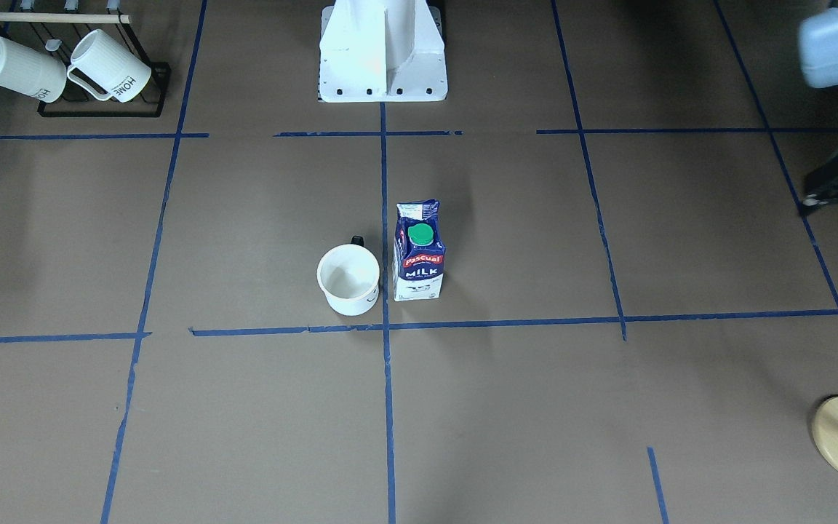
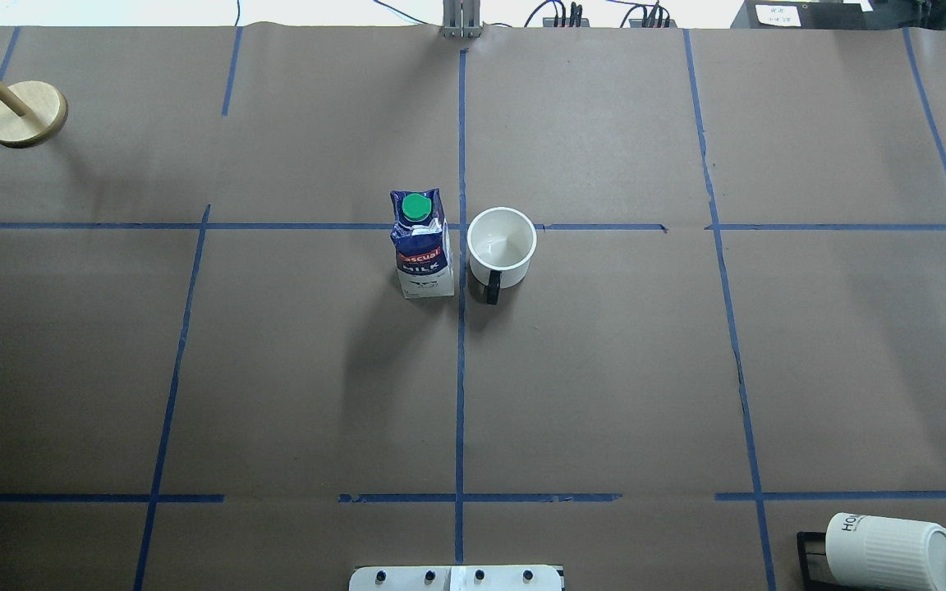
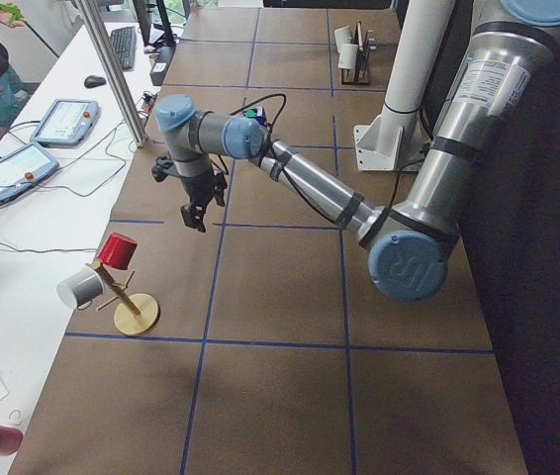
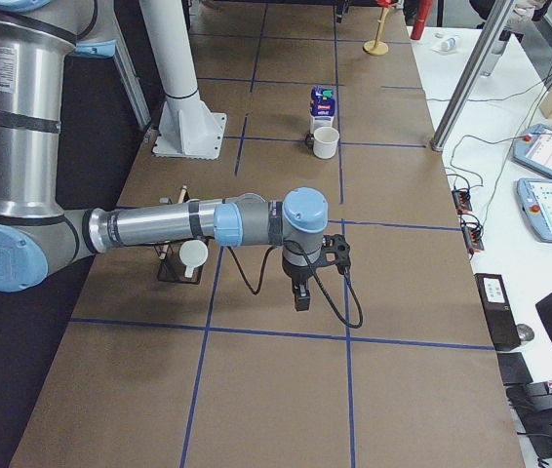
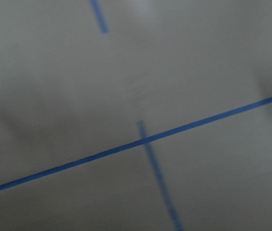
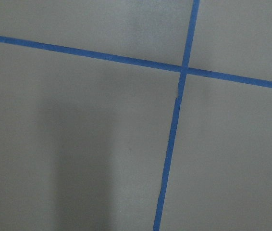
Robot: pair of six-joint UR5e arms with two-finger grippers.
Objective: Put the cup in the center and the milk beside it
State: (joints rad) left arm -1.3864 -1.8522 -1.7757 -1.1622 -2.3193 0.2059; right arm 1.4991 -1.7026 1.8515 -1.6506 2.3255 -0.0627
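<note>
The cup (image 1: 348,280) is a smooth white mug with a black handle. It stands upright at the table's middle, by the centre tape line, and also shows in the overhead view (image 2: 502,242). The milk (image 1: 419,251) is a blue and white carton with a green cap. It stands upright right beside the cup, a small gap apart, and shows overhead too (image 2: 421,246). My left gripper (image 3: 198,220) hangs over the table's left end, far from both. My right gripper (image 4: 300,297) hangs over the right end. The left one is open; I cannot tell whether the right one is open or shut. The wrist views show only paper and tape.
A black rack with ribbed white "HOME" mugs (image 1: 62,69) stands at the robot's near right corner (image 2: 892,550). A wooden mug tree (image 2: 25,113) with a red and a grey cup (image 3: 112,262) stands at the far left. The robot's base (image 1: 382,58) is at mid near edge.
</note>
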